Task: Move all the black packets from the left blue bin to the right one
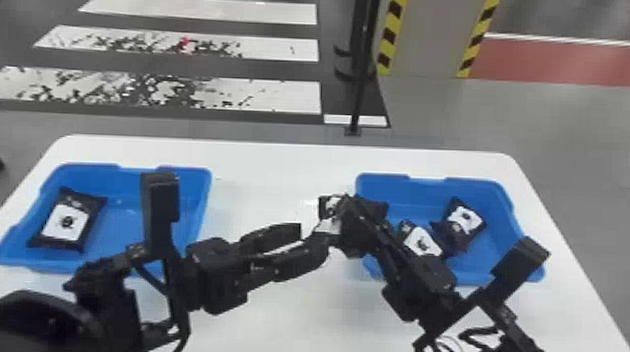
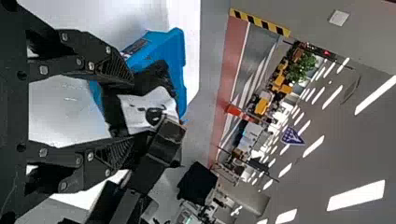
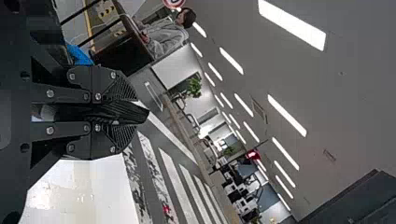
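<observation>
The landmark for all places is the right blue bin (image 1: 429,181), which stands upon the white desk (image 1: 279,162). Just outside its left side, near its rim, is the right end effector (image 1: 350,224). It is closed and is gripping one black packet (image 1: 329,216) with a white label; the right wrist view shows the black film pressed between its two fingers.

The left end effector (image 1: 310,240) is farther to the left of the right blue bin, pointing toward it. Its fingers are standing open, apart from each other, and the gripped packet is at their tips, with its label turned to the left wrist camera.

Inside the right blue bin there lie two labelled packets, one (image 1: 419,241) in its middle part and another (image 1: 466,218) more to its right and back. Between them is a dark packet part (image 1: 447,235); where its edges are, I cannot tell.

The left blue bin (image 1: 189,171) is well apart, to the left of the right blue bin, and it holds one labelled black packet (image 1: 67,223).
</observation>
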Motion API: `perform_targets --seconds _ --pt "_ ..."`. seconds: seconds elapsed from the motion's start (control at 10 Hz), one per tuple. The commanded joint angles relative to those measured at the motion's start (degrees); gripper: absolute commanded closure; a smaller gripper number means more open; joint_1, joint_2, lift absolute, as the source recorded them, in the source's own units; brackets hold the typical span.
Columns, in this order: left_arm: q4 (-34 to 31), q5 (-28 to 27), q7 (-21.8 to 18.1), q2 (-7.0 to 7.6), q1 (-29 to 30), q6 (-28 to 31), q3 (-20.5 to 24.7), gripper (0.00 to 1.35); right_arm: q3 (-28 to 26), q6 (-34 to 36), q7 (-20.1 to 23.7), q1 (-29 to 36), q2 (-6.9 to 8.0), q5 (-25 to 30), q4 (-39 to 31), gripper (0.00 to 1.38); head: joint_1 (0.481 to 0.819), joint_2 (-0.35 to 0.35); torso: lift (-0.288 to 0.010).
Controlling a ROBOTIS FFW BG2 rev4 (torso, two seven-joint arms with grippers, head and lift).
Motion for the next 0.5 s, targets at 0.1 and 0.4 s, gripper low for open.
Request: perform_targets --seconds 0.1,0.4 --pt "-0.6 1.0 -0.2 -0.09 1.6 -0.5 2.2 0.17 -4.5 0.0 -0.2 -5.1 -0.44 1.1 5.4 1.28 0.695 -0.049 -0.140" --pt "-0.7 1.9 -0.2 -0.35 1.8 -0.9 3.9 0.17 -12.8 0.2 -0.6 -13.3 -0.97 9.7 17.1 1.28 0.695 -0.111 -0.140"
